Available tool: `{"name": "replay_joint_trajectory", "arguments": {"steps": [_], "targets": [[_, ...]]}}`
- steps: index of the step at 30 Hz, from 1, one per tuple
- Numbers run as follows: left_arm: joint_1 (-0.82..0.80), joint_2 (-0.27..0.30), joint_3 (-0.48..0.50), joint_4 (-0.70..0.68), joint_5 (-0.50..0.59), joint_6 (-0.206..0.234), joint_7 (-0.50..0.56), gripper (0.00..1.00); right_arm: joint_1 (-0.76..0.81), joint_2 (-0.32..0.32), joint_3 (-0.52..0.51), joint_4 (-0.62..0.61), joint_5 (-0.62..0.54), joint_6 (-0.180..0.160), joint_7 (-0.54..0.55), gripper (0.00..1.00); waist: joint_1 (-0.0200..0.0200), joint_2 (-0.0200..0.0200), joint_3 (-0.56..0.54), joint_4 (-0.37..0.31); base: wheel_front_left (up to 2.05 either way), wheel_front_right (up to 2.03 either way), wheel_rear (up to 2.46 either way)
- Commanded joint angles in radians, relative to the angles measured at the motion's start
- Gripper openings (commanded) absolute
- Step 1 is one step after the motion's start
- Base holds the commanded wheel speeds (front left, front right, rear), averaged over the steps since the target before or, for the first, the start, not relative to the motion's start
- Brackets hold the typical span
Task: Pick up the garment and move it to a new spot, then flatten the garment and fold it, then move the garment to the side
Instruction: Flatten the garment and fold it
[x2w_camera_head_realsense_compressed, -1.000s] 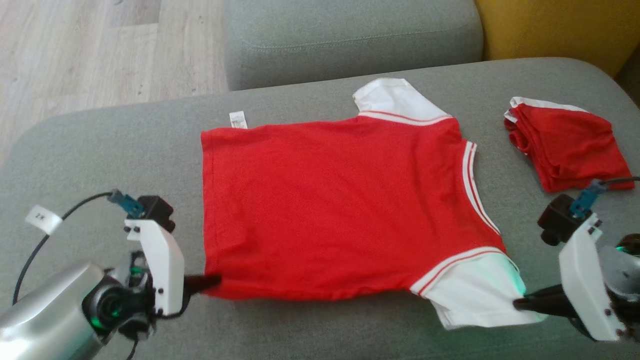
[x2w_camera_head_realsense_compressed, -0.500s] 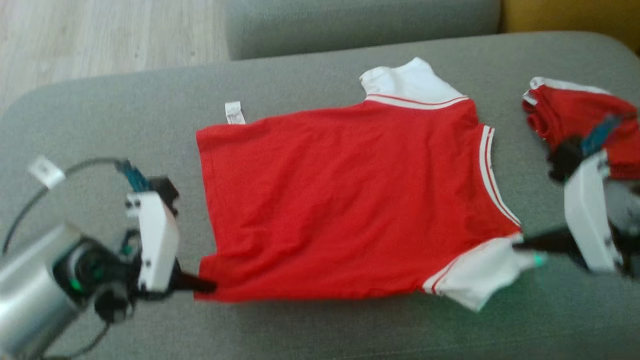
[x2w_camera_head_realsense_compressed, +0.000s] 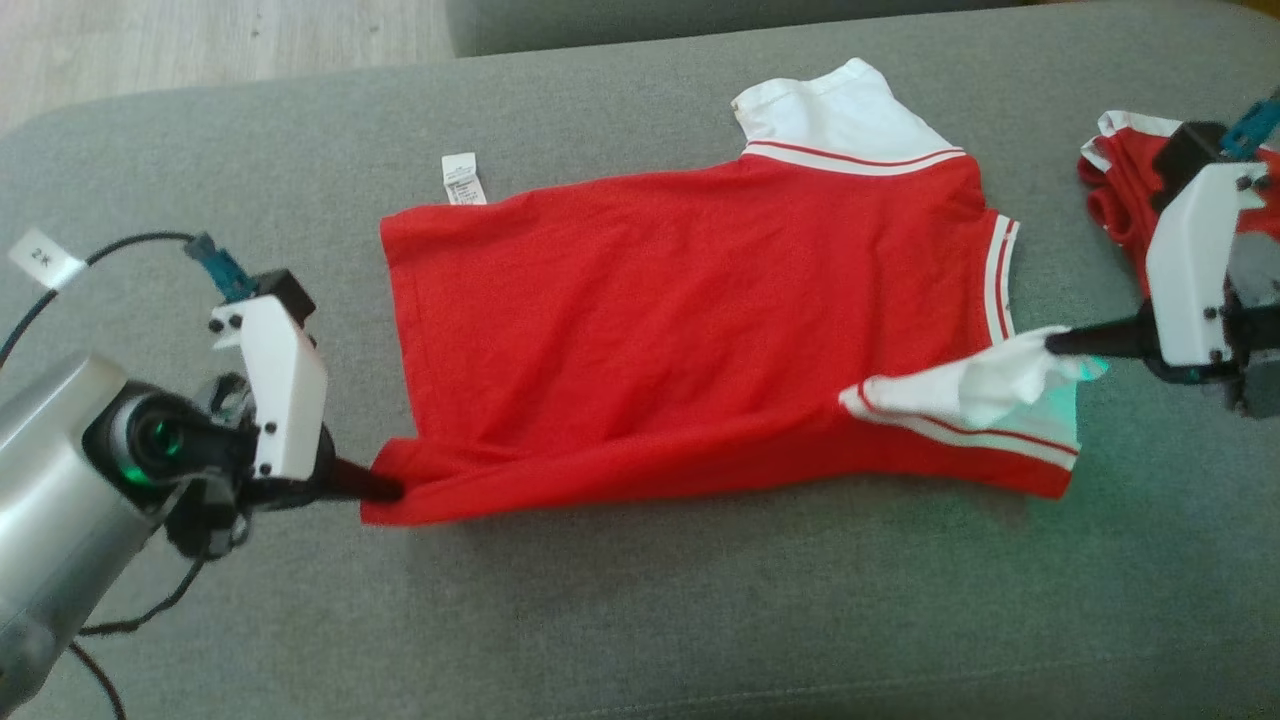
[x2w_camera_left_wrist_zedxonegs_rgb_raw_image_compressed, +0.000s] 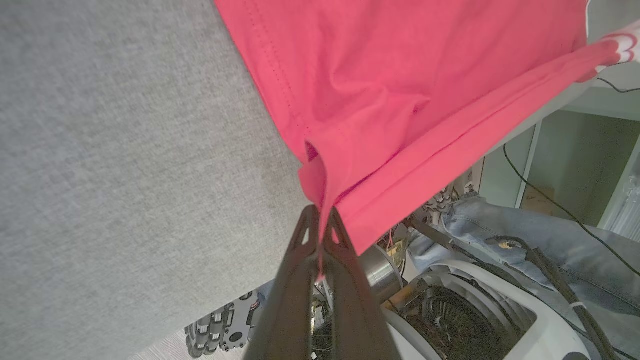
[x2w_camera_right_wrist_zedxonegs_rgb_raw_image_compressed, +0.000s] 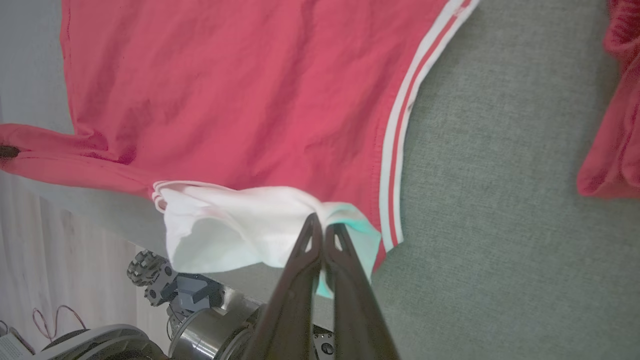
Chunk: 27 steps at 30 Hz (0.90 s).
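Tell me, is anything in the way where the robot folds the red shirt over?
Nothing visible is. The left gripper pinches the red shirt at its hem corner and the right gripper pinches its white sleeve. The shirt's top is bare, and the folded red garment lies apart at the right.

Grey woven-fabric cushion surface (x2w_camera_head_realsense_compressed: 640, 620), two garments lying on it.
Mid-cushion: red short-sleeved shirt with white sleeves (x2w_camera_head_realsense_compressed: 680, 320) spread out, far sleeve flat, near edge raised off the fabric. Small white care label (x2w_camera_head_realsense_compressed: 463, 179) lies at its far hem corner. Folded red garment with white edging (x2w_camera_head_realsense_compressed: 1115, 190) sits apart, right end.
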Motion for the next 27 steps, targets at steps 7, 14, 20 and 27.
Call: {"name": "replay_joint_trajectory", "arguments": {"steps": [7, 14, 20, 27], "targets": [[-0.094, -0.01, 0.063, 0.05, 0.027, -0.019, -0.044, 0.0, -0.07, 0.054, -0.065, 0.074, -0.047, 0.008, -0.034, 0.0, 0.0001, 0.0, 0.033, -0.001, 0.0, 0.0, 0.0], [-0.103, -0.053, 0.071, 0.123, 0.027, -0.027, -0.073, 0.09, -0.094, 0.121, -0.07, 0.107, -0.118, 0.008, -0.114, 0.36, 0.0001, 0.0, 0.055, -0.008, 0.0, 0.0, 0.0], [-0.097, -0.08, 0.11, 0.171, -0.01, -0.034, -0.109, 1.0, -0.08, 0.143, -0.068, 0.105, -0.154, 0.008, -0.205, 1.0, 0.0001, 0.0, 0.026, -0.012, 0.0, 0.0, 0.0], [-0.079, -0.056, 0.159, 0.154, -0.009, -0.123, -0.208, 1.0, 0.005, 0.124, -0.105, 0.004, -0.196, 0.008, -0.517, 1.0, 0.0001, 0.0, -0.054, -0.001, 0.0, 0.0, 0.0]]}}
